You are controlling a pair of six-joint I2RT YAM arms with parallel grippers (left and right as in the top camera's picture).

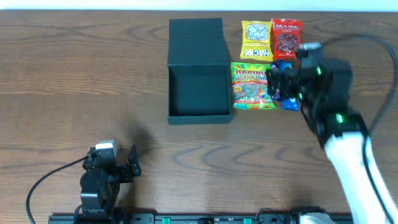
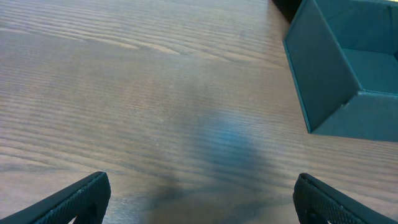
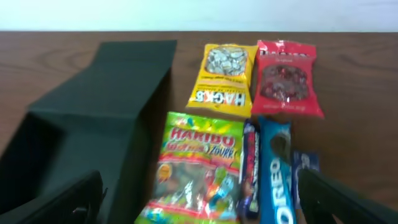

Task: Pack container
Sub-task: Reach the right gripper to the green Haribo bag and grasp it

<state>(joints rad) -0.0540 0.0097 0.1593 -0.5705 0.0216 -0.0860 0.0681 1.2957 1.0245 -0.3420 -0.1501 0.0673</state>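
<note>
The container (image 1: 198,68) is a dark green-black square box, open and empty, its flap lid laid back toward the far edge. It also shows in the left wrist view (image 2: 339,74) and the right wrist view (image 3: 93,118). Right of it lie a green Haribo bag (image 1: 252,86), a yellow Hacks bag (image 1: 255,40) and a red packet (image 1: 286,38). In the right wrist view the Haribo bag (image 3: 196,168), a dark bar (image 3: 250,168) and a blue Oreo pack (image 3: 275,171) lie side by side. My right gripper (image 3: 202,202) is open above them. My left gripper (image 2: 199,199) is open and empty over bare table.
A small blue packet (image 3: 305,165) lies right of the Oreo pack. The wooden table (image 1: 74,81) stretches left of the container. My right arm (image 1: 348,155) crosses the right side, with a cable looping beside it.
</note>
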